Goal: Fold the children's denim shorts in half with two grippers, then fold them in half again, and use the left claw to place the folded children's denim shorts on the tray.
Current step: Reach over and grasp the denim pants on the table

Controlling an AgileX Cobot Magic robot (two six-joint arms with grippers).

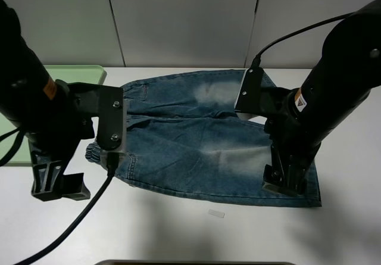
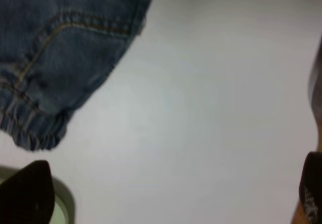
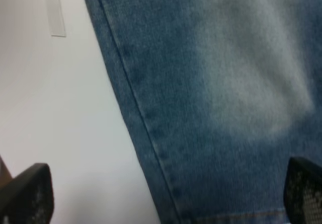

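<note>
Children's denim shorts (image 1: 202, 140) are lying flat on the worktop (image 1: 178, 235); tray (image 1: 77, 73) is sitting near their waistband; left claw (image 1: 56, 184) is hovering beside that waistband, jaws wide; right gripper (image 1: 286, 181) is hovering over their hem, jaws wide.

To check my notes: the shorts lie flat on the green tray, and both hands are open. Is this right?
Not quite. The shorts lie flat on the white table, not on the tray, which stands to their left; the exterior high view shows it. The left hand and right hand are open.
</note>
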